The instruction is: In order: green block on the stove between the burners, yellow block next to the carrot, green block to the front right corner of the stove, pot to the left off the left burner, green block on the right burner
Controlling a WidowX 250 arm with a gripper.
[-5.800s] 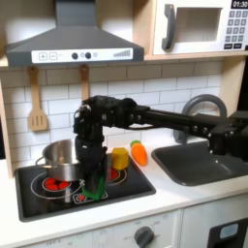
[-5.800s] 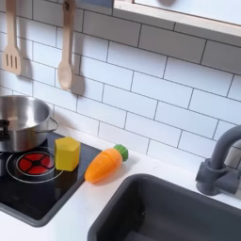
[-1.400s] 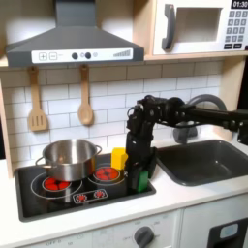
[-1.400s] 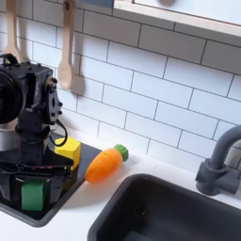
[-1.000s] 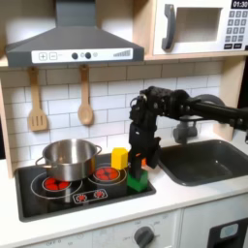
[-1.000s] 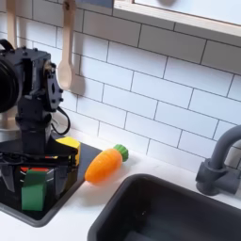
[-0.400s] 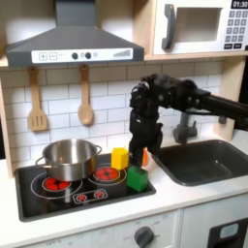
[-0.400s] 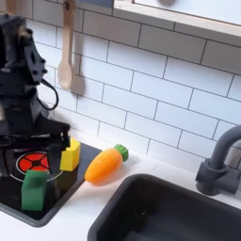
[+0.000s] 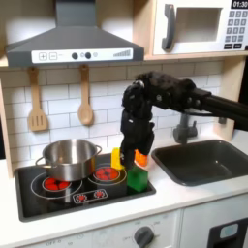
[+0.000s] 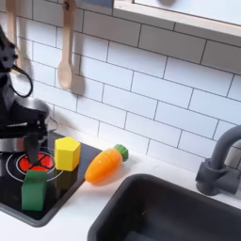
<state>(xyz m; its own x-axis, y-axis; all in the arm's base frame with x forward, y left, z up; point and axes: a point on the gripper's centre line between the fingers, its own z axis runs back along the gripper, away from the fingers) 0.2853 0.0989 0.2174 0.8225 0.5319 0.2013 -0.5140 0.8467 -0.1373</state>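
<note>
Black glossy stove (image 9: 39, 199) on a white counter, two red ring burners (image 9: 105, 174) glowing. Steel pot (image 9: 68, 159) on the burner at the first exterior view's left. Green block (image 9: 138, 179) resting upright on the stove's front corner at the first exterior view's right, apart from the gripper. Yellow block (image 10: 67, 152) just behind it, near the stove's edge. Orange carrot (image 10: 105, 163) lying on the counter just beside the stove, long axis slanting, green tip pointing up toward the tiled wall in the second exterior view. Gripper (image 9: 127, 153) hanging above the blocks, holding nothing; open or closed, cannot tell.
</note>
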